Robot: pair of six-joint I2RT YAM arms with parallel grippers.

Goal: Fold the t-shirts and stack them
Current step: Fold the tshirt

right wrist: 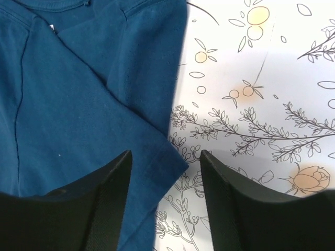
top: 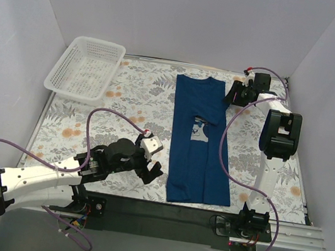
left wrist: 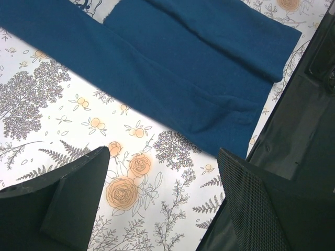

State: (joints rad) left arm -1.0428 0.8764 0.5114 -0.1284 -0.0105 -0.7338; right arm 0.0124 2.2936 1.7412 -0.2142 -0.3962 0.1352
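The left pincer (left wrist: 163, 157) stands open, its two fingers wide apart over the flowered table (top: 128, 94) with nothing between them; the navy t-shirt (top: 197, 168) lies just ahead of its fingertips and off to its right, apart from it, the near hem corner closest to the right-hand finger. The right pincer (right wrist: 165, 157) is open too, its jaws parted and pinching nothing that shows; its left finger hangs over blue cloth, its right finger over bare table, and the corner of a folded-in sleeve lies in the gap between them; the collar sits ahead of it to the left. The shirt is folded lengthwise into a long strip, part of its pale print (top: 200, 130) uncovered. A white mesh basket (top: 57, 76) sits well beyond the left pincer, to its left.
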